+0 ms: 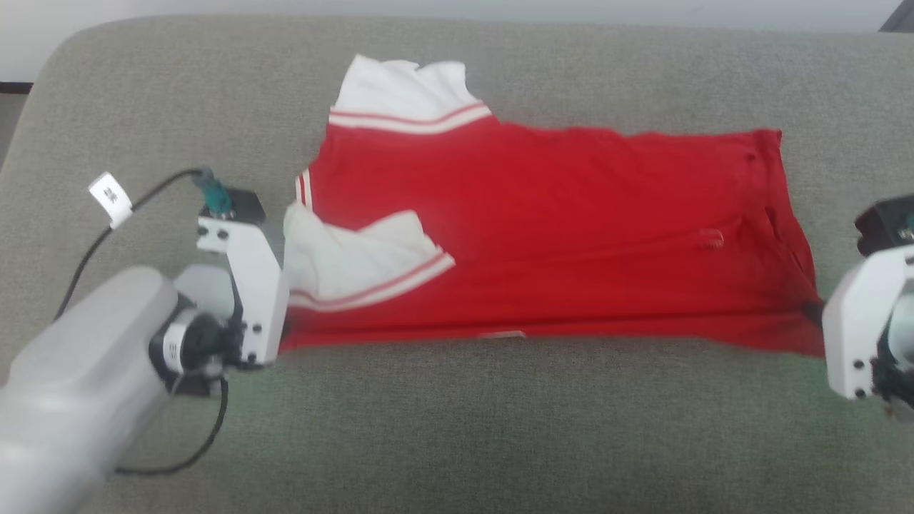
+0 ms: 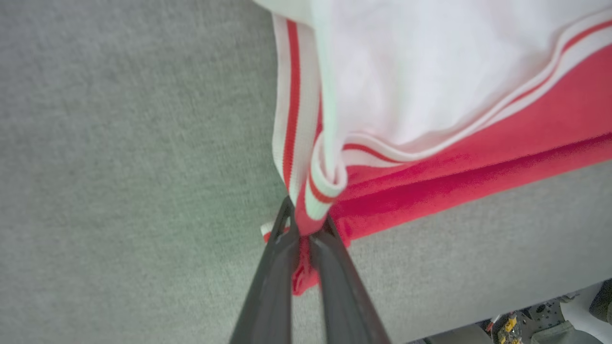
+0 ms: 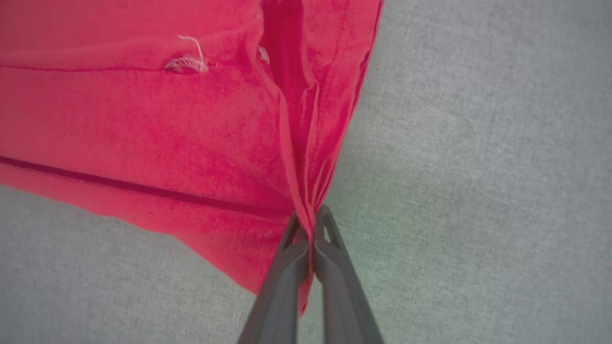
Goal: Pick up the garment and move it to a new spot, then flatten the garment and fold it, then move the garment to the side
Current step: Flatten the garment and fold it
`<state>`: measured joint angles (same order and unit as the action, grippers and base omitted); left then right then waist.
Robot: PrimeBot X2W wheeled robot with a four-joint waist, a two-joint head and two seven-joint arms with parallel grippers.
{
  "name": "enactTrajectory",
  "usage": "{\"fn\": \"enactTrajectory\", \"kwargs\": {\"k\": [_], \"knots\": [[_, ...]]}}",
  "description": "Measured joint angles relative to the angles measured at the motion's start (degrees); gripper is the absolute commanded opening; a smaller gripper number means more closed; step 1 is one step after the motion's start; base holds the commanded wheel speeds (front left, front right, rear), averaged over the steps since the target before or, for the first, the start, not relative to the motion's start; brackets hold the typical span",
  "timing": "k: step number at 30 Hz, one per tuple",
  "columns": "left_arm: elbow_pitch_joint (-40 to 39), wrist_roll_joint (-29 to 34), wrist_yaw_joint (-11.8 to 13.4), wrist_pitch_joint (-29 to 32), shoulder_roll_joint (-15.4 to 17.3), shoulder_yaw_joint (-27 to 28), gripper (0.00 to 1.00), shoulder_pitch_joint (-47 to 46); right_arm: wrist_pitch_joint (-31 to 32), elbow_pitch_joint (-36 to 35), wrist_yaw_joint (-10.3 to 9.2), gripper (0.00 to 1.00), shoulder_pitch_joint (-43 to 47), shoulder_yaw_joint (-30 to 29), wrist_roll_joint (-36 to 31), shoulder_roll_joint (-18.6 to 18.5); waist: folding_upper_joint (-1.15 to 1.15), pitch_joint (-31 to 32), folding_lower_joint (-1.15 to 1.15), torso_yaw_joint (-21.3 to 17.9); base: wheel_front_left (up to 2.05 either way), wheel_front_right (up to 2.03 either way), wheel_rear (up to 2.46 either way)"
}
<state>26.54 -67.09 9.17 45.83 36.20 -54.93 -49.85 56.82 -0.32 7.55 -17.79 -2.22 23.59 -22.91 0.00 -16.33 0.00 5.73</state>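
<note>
**Item:** one red jersey shirt (image 1: 543,235), lying lengthwise across the middle of the head view on a grey upholstered cushion (image 1: 457,428). The sleeve end is at the left, the hem at the right.

**Hidden or unclear**
- Plain red cloth and the white sleeves with striped trim face up; the underside is out of sight.
- In the head view both pairs of fingers are mostly covered by the white wrist housings.
- The right arm is cut by the right edge of the frame, and the left forearm by the lower left corner.
- Small clutter (image 2: 540,320) at the lower right of the left wrist view is too blurred to name.

**Count**
- White sleeves with red-and-white striped trim: two. One is at upper centre (image 1: 407,89); one is folded over the body at centre left (image 1: 350,257).
- Loose pale thread tuft (image 3: 186,62): one, near the hem.
- Grippers: two, each with two dark fingers.
  - The left gripper (image 2: 306,224) is clamped on bunched striped trim and red cloth at the shirt's lower left corner.
  - The right gripper (image 3: 311,224) is pinched tight on a gathered fold of the hem at the lower right corner.
- Black cable (image 1: 107,235): one, looping from the left wrist.
- White tag (image 1: 111,198): one, on the cable; its printing is unreadable.
</note>
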Motion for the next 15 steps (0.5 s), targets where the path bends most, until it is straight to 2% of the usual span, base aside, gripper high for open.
{"fn": "enactTrajectory", "kwargs": {"k": [6,9,12,15], "knots": [[-13.4,-0.5,6.6,2.2,5.2,-0.4,0.0,5.4,4.8,-5.3,0.0,0.0,5.8,-2.3,0.8,-0.5,0.0,0.3,0.0,0.4,0.0,0.0,0.0],[-18.6,-0.7,9.5,2.7,7.1,-1.0,0.0,8.4,6.1,-7.1,0.0,0.0,8.7,-4.1,1.1,0.5,0.0,0.3,0.0,0.5,0.0,0.0,0.0],[-21.1,-0.9,11.4,3.0,8.0,-1.8,0.0,10.9,6.7,-7.8,-0.01,0.0,11.4,-5.1,1.1,2.5,0.0,0.1,0.0,0.3,0.0,0.0,0.0],[-21.4,-1.0,12.3,2.7,8.0,-2.0,0.45,12.0,6.6,-7.6,-0.01,0.0,12.2,-5.1,0.5,3.9,0.0,-0.1,0.0,0.0,0.0,0.0,0.0]]}}
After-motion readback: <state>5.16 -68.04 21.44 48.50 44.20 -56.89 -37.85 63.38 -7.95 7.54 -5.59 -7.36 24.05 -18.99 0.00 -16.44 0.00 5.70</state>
